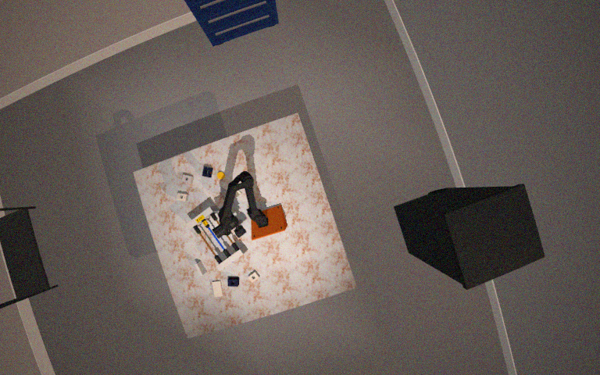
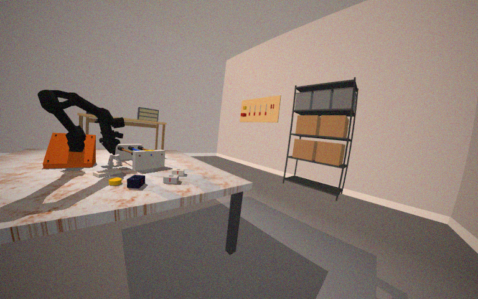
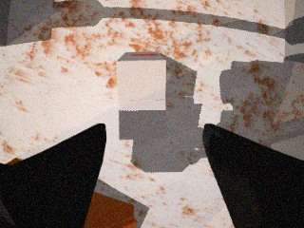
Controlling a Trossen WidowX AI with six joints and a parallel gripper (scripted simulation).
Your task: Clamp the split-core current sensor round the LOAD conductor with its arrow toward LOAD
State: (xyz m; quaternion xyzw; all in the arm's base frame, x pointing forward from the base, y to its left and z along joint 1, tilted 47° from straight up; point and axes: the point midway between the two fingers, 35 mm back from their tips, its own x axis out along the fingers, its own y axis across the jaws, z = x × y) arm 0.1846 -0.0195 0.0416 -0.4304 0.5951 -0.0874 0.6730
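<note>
The open split-core sensor (image 2: 110, 161) (image 3: 142, 85) seems to stand on the table in the exterior view, under the gripper (image 1: 228, 222) (image 2: 112, 152) (image 3: 155, 131). In the wrist view its pale block lies ahead of the gap between the fingertips, toward 11 o'clock, with daylight on both sides. The fingers are spread apart and grip nothing. The sensor is apart from the conductors.

The table (image 1: 305, 256) (image 2: 197, 192) (image 3: 28, 95) has a white top with rusty blotches. In the top view a big dark cabinet (image 1: 491, 238) is on the floor at 3 o'clock and a blue cabinet (image 1: 243, 26) at 12. On the table, the orange base (image 1: 274, 232) (image 2: 52, 158) (image 3: 114, 209) sits at 4 o'clock from the gripper, the white conductor frame (image 1: 230, 259) (image 2: 149, 160) at 8 and a yellow disc (image 1: 220, 175) (image 2: 115, 181) at 12.

Only the exterior view shows the shelf rack (image 2: 325, 85) with its boxes and the tool board (image 2: 259, 109), both at 2 o'clock. Only the wrist view shows the red mark (image 3: 143, 55) on the sensor's 12 o'clock edge.
</note>
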